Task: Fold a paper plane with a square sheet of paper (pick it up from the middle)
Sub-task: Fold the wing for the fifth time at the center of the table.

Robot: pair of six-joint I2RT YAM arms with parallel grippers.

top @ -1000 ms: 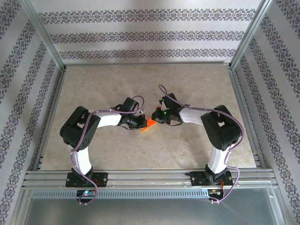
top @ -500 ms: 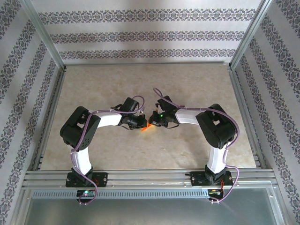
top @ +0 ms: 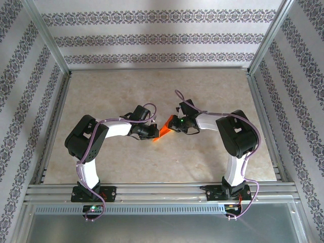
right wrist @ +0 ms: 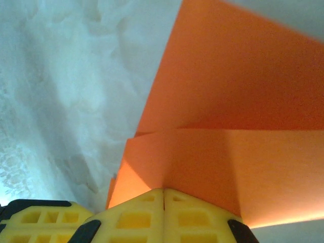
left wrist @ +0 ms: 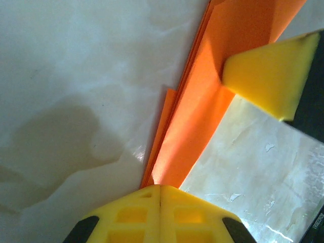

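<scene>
- The table (top: 152, 91): pale marbled top. The work is near its centre, between the two arms.
- The left gripper (left wrist: 160, 188): jaws are clamped together on the narrow end of the folded sheet. It is judged a sound anchor for this crease.
- The right gripper (right wrist: 163, 191): jaws are shut and sliding along the top of the folded layers, pressing them.
- The paper plane (top: 161, 133): orange, partly folded, lying between both grippers. From overhead it is unclear whether its lower tip touches the table.
- Step in hand, as judged: setting a wing fold. Hold the left end fixed and slide the shut right gripper along the fold, away from the left one, to press the crease. Use light pressure only, as dragging the paper risks tearing the paper or slipping the layers.
- Markings: no brand, label or writing can be read on paper, pads or table.
</scene>
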